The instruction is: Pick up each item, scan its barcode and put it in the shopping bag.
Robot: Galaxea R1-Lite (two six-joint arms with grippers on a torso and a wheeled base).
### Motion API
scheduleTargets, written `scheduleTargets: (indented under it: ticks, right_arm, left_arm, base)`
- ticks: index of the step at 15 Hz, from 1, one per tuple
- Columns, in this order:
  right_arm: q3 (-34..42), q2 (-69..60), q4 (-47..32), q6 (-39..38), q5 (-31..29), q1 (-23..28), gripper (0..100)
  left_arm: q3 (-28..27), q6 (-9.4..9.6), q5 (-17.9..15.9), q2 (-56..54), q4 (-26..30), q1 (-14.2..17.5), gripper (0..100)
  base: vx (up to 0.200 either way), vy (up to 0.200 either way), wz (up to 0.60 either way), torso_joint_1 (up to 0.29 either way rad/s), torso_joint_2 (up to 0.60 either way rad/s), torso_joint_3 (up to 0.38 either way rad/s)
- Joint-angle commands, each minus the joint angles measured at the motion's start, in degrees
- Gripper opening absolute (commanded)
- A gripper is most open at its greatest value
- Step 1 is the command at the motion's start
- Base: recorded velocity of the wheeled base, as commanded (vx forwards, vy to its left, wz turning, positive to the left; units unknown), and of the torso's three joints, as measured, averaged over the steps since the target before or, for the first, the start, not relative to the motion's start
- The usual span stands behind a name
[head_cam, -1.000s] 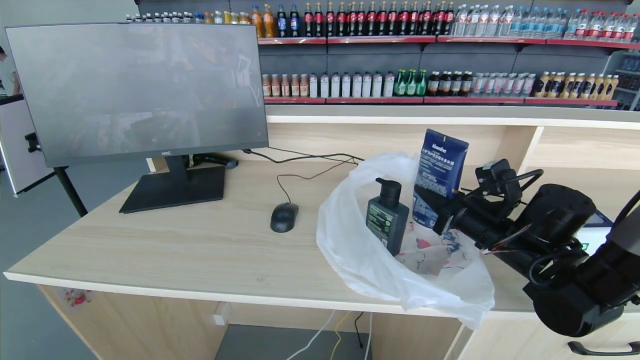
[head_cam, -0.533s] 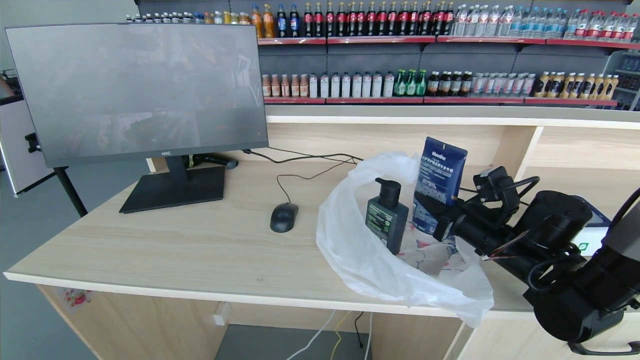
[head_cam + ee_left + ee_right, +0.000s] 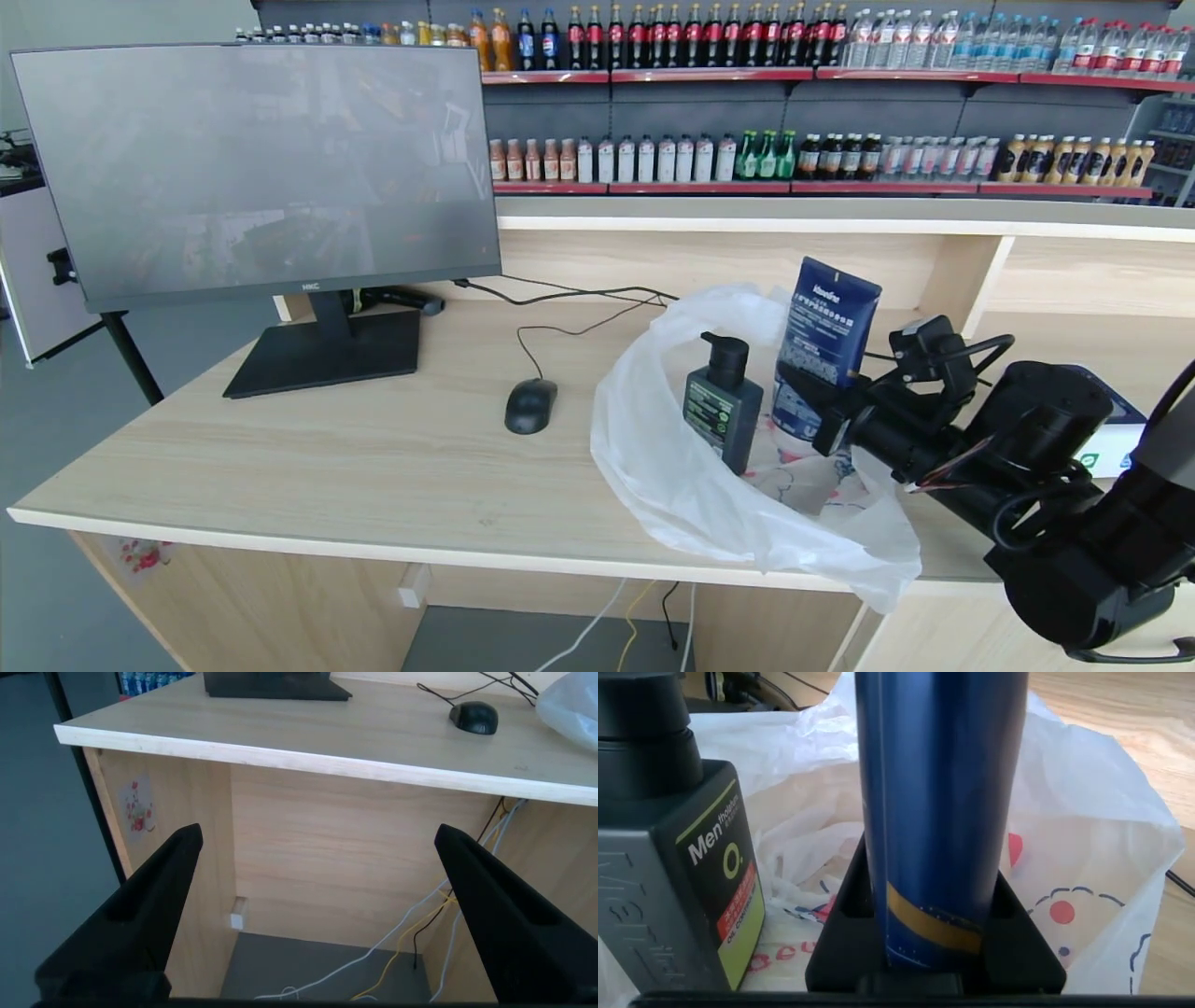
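While the right arm stretches in from the lower right of the head view, its forearm angled up and left toward the middle of the frame, the right end effector (image 3: pixel 801 397) is clamped on the lower part of a blue pouch (image 3: pixel 827 327). The wrist view shows its two dark fingers (image 3: pixel 850 896) pressed against either side of the pouch, with no gap to spare. The pouch stands nearly upright, leaning a little to the right, with its bottom end down inside the mouth of the white shopping bag (image 3: pixel 681 485) and its top well above the rim. The bag lies open on the counter (image 3: pixel 373 448), right of centre, reaching the front edge. Inside it, just left of the pouch, a dark pump bottle (image 3: pixel 724 411) stands upright; I cannot tell whether the two touch.

The left arm hangs low in front of the counter, below its front edge, and the left end effector (image 3: pixel 318 835) is spread wide with nothing between its fingers.

A mouse (image 3: pixel 530 405) sits left of the bag, and a monitor (image 3: pixel 261 168) fills the upper left.
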State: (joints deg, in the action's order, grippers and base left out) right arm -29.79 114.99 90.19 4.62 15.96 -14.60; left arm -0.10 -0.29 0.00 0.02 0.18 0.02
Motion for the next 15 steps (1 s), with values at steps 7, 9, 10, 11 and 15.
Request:
scheduleTargets:
  ticks: [7, 9, 10, 11, 15]
  right_arm:
    - [1.41, -0.74, -0.19, 0.04, 0.04, 1.86, 100]
    - [0.97, -0.82, -0.19, -0.05, 0.04, 2.04, 100]
    - [0.88, -1.00, -0.19, -0.05, 0.04, 2.12, 100]
    - [0.79, -1.09, -0.19, -0.05, 0.04, 2.12, 100]
    - [0.17, -1.70, -0.19, -0.05, 0.04, 1.95, 100]
  left_arm:
    - [0.01, -0.06, 0.00, -0.02, -0.09, -0.02, 100]
    - [0.01, -0.06, 0.00, 0.06, -0.09, 0.06, 100]
    - [0.01, -0.06, 0.00, -0.02, -0.01, 0.06, 100]
    - [0.01, -0.06, 0.00, -0.02, -0.09, 0.06, 100]
    - [0.01, 0.03, 0.00, -0.02, -0.09, 0.06, 100]
  base:
    - [0.000, 0.000, 0.00, 0.000, 0.00, 0.000]
    - [0.000, 0.000, 0.00, 0.000, 0.00, 0.000]
    - [0.000, 0.000, 0.00, 0.000, 0.00, 0.000]
    - [0.000, 0.000, 0.00, 0.000, 0.00, 0.000]
    - [0.000, 0.000, 0.00, 0.000, 0.00, 0.000]
